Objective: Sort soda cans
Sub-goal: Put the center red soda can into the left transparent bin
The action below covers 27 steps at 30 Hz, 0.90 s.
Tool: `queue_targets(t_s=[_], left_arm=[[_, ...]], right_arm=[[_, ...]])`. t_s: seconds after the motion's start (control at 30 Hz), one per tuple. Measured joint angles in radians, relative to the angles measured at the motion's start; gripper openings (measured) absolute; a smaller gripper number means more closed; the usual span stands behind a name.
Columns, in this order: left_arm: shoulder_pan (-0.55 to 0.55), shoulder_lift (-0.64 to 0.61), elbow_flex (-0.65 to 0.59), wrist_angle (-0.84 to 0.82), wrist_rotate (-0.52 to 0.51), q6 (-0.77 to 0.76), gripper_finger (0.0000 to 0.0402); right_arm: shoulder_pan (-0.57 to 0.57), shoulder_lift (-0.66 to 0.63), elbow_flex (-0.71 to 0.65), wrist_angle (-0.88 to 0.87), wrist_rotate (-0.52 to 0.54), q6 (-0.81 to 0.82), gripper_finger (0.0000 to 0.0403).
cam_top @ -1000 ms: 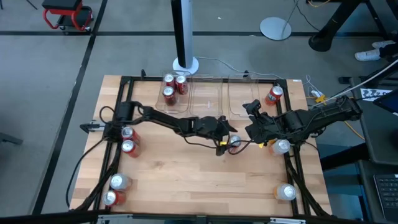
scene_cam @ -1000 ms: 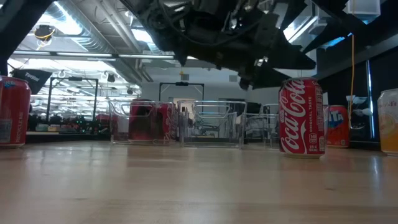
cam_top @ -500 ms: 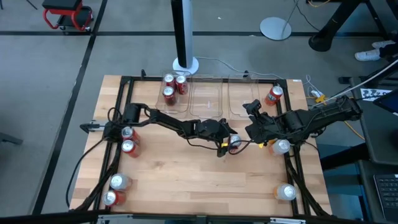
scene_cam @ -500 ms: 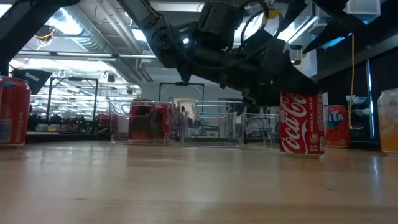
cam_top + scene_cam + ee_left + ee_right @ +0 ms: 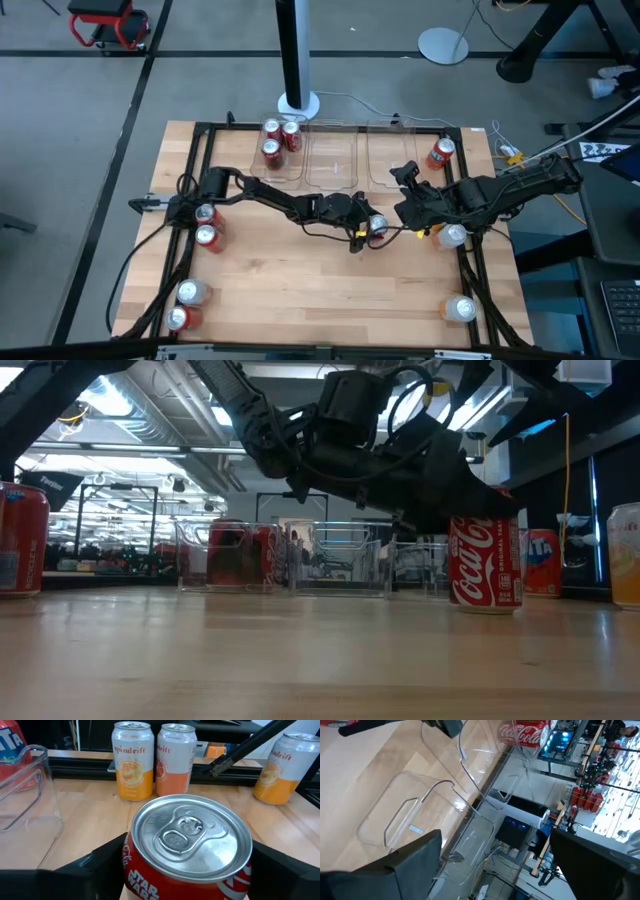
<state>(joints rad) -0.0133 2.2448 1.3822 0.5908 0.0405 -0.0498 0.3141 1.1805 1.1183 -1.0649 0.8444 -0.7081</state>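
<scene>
Three red cans [image 5: 277, 137] fill one clear bin [image 5: 283, 163]; left tool [image 5: 372, 228] straddles a red can [image 5: 192, 847], clamped on it.

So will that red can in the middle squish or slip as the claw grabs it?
Probably not squish: the red can looks unopened, tab flat, so likely full and firm. Its smooth round side could slip a bit between the left claw fingers. Standing upright on flat wood, it might tip if bumped near its top.

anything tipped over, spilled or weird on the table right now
Nothing stands out. Every can in view stands upright, with no spill on the table. The left tool sits around the top of a red can mid-table, fingers either side. The right tool hangs open by the clear bins.
</scene>
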Motion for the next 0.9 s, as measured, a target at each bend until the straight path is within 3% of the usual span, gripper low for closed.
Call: queue_targets(t_s=[0.2, 0.53, 0.9], left_arm=[[-0.007, -0.020, -0.001, -0.040, -0.002, 0.011, 0.0302], [-0.039, -0.209, -0.001, -0.340, -0.154, 0.080, 0.0303], [-0.046, -0.386, 0.000, -0.599, -0.164, 0.080, 0.0303]], right_arm=[[0.000, 0.000, 0.000, -0.002, 0.000, 0.000, 0.0369], [0.001, 0.000, 0.000, -0.009, -0.022, 0.008, 0.0369], [0.001, 0.000, 0.000, -0.016, -0.024, 0.008, 0.0369]])
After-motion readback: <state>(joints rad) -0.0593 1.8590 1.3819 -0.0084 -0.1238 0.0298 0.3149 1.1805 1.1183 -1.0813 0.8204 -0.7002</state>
